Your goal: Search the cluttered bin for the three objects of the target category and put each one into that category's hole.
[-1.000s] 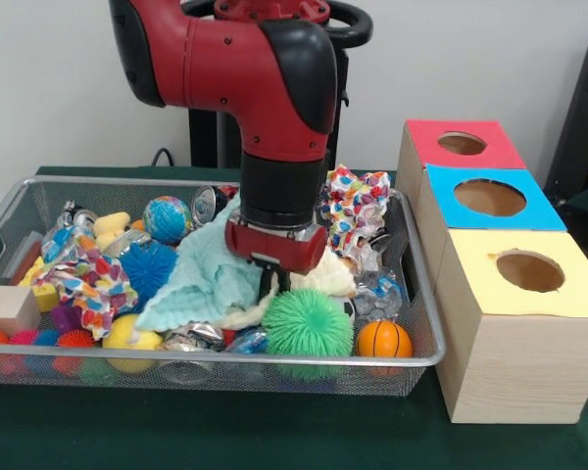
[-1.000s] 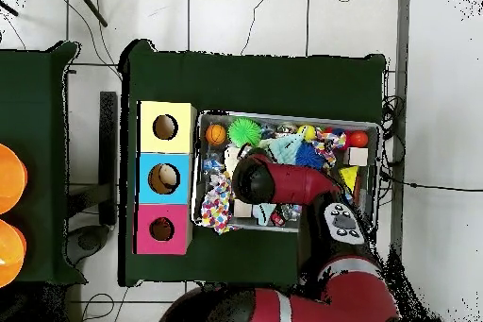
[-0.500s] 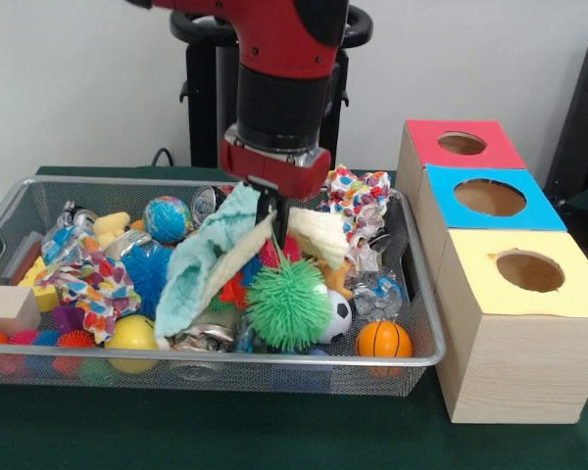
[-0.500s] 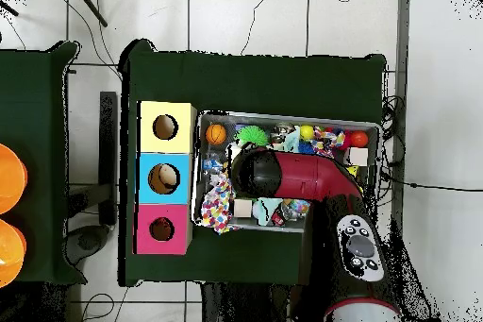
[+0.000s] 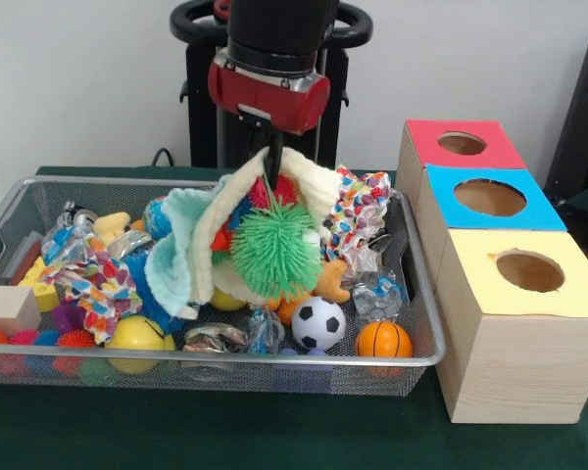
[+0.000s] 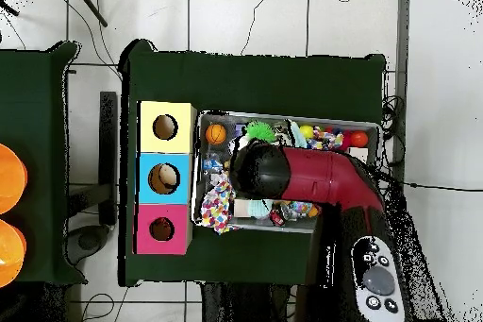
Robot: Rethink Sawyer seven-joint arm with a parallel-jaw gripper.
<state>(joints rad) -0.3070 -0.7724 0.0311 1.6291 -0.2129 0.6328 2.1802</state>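
- Green cloth covers the table (image 5: 274, 436), with a pale wall behind in the front view and white floor tiles around it in the overhead view.
- A wire bin (image 5: 216, 360) sits on the cloth, packed with toys and scraps.
- Beside it stands a wooden box (image 5: 514, 372) with three round holes, topped red (image 5: 462, 144), blue (image 5: 490, 198) and yellow (image 5: 529, 271) (in the overhead view, yellow lies nearest the bin's ball end).
- The gripper (image 5: 271, 164) hangs above the bin's middle, its fingers pinched shut on a cream cloth (image 5: 309, 186).
- The cream cloth is lifted clear of the heap and drapes down both sides, with a mint cloth (image 5: 176, 255) hanging against its left fold.
- A green spiky ball (image 5: 272, 257) hangs in front of the cloth, just under the gripper; whether it is caught in the fabric or pinched too cannot be told.
- A red spiky ball (image 5: 274, 192) shows inside the fold, above the green one.
- At the bin's front lie a small football (image 5: 318, 322), a basketball (image 5: 383, 340) and a yellow ball (image 5: 137, 338).
- A wooden block (image 5: 8, 308) rests at the left end, beside a spotted rag (image 5: 93, 284).
- A second spotted rag (image 5: 361, 211) lies toward the box.
- No writing or brand can be read on anything.
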